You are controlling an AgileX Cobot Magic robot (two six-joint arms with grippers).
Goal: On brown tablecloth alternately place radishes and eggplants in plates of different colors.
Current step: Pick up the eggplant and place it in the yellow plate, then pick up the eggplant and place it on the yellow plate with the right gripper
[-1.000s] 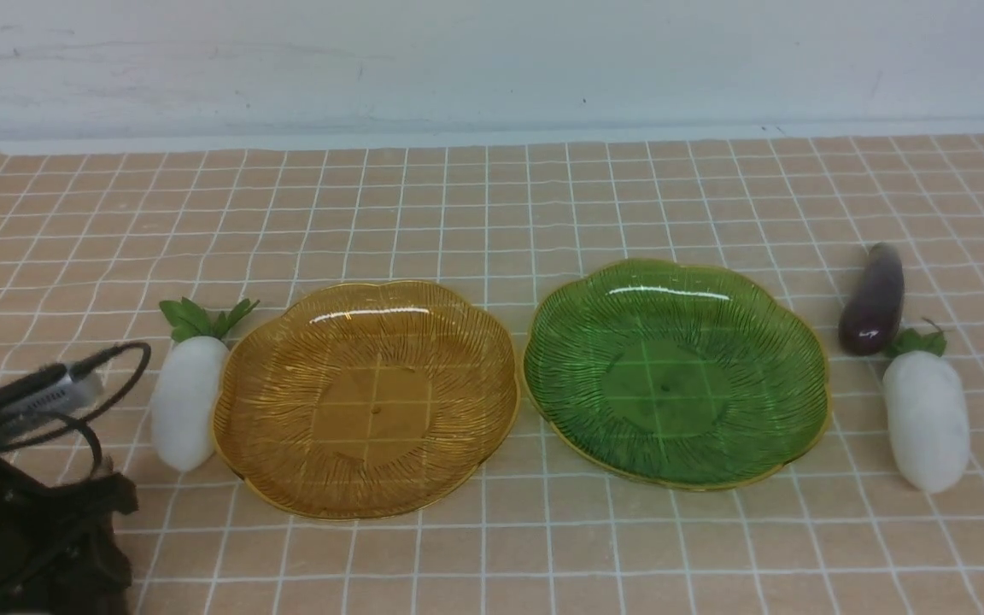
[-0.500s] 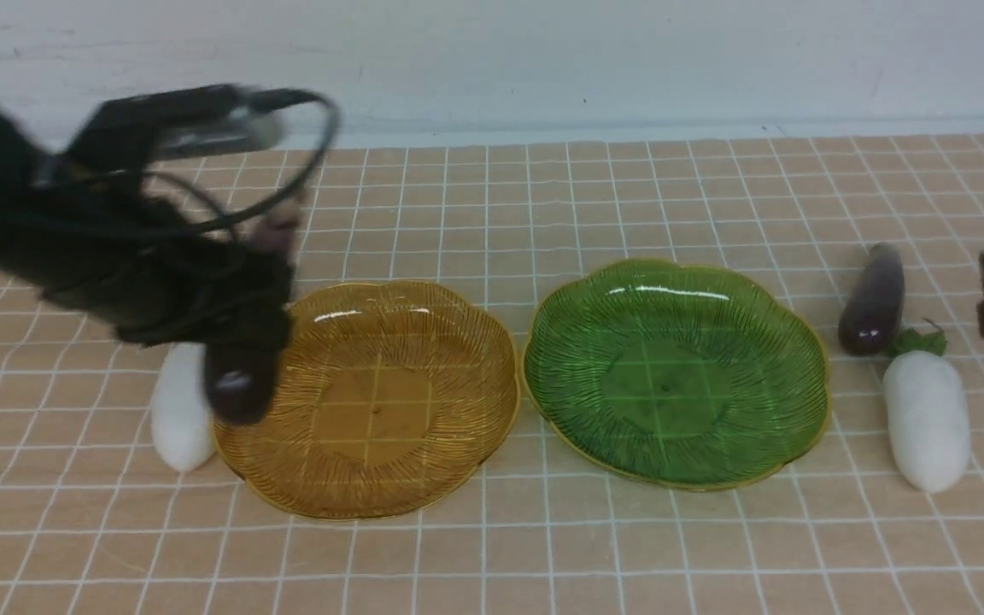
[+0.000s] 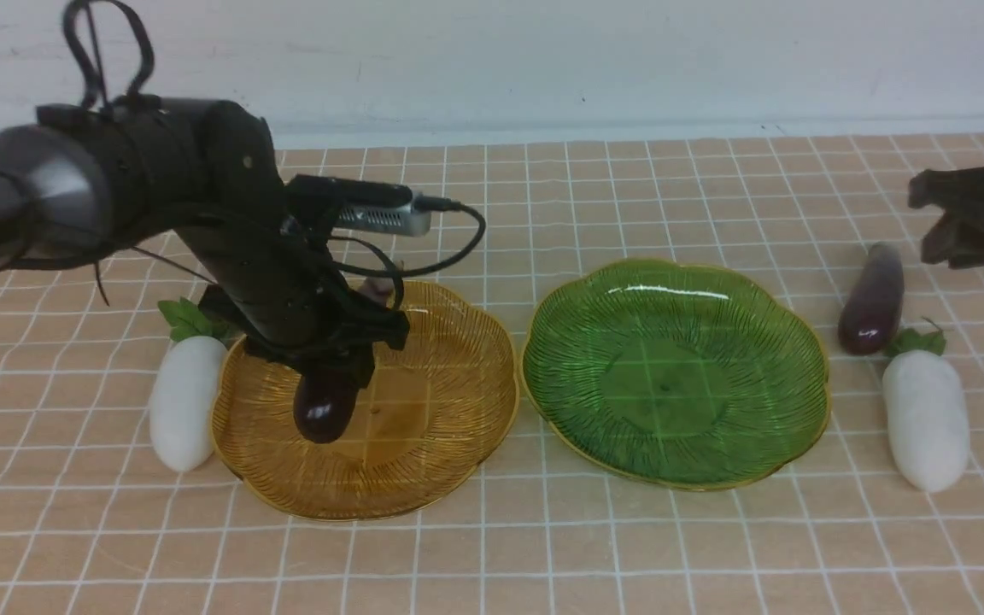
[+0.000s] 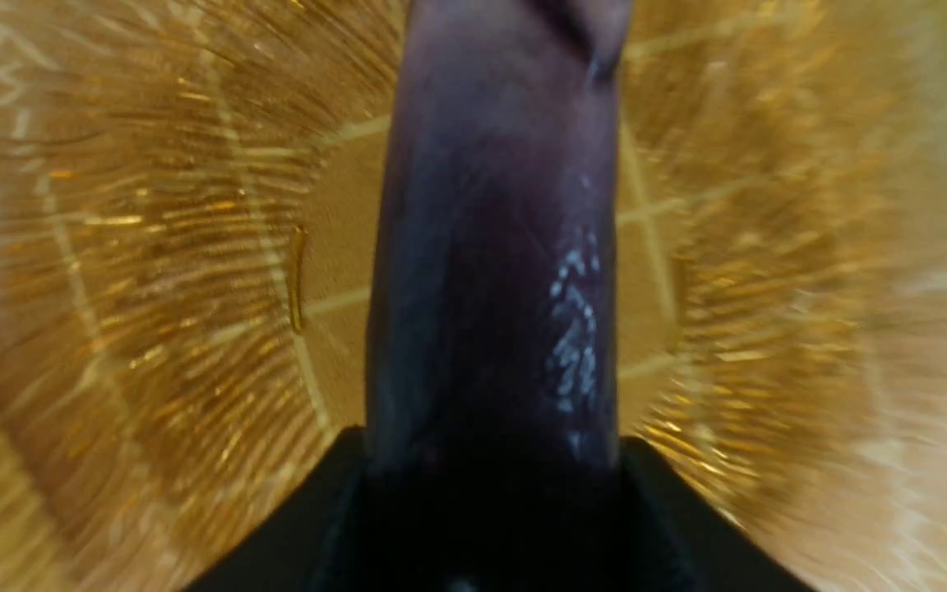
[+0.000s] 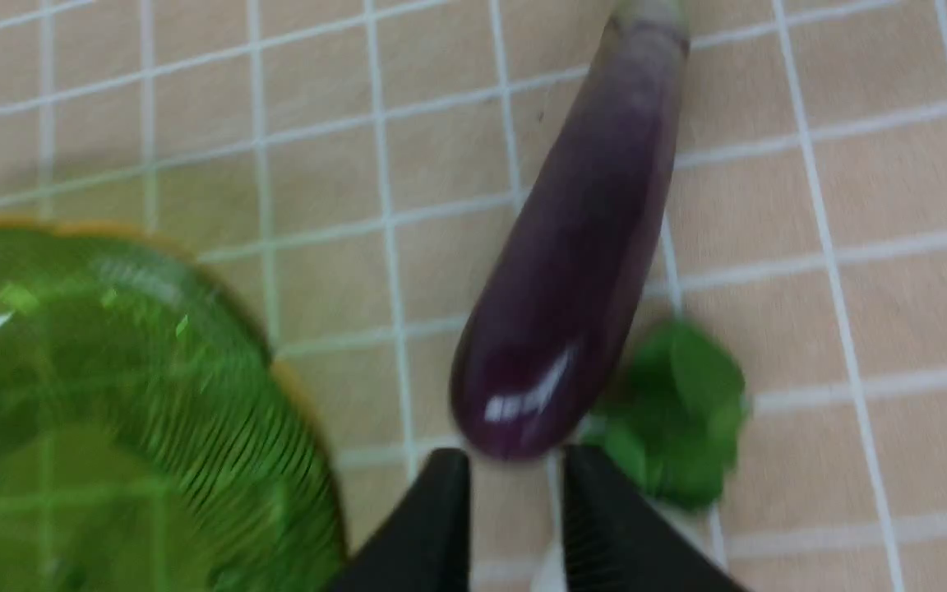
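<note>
Two-handed now, working over the brown tablecloth [image 3: 543, 547].
Taking in the amber plate [image 3: 449, 401] on the left and the green plate [image 3: 671, 384] just beside it on the right, both lying flat on the cloth. Hovering the left gripper [image 3: 331, 369] over the amber plate, clamping a dark eggplant [image 3: 321, 410], dangling its round end toward the ribbed floor. Hanging the right gripper [image 5: 515, 477] above the cloth right of the green plate, parting its fingers [image 5: 432, 534] only narrowly, gripping nothing. Spotting one radish [image 3: 184, 401] right against the amber plate's left rim, the other radish [image 3: 928, 427] lying right of the green plate, the second eggplant [image 3: 872, 299] lying just behind its leafy top.
</note>
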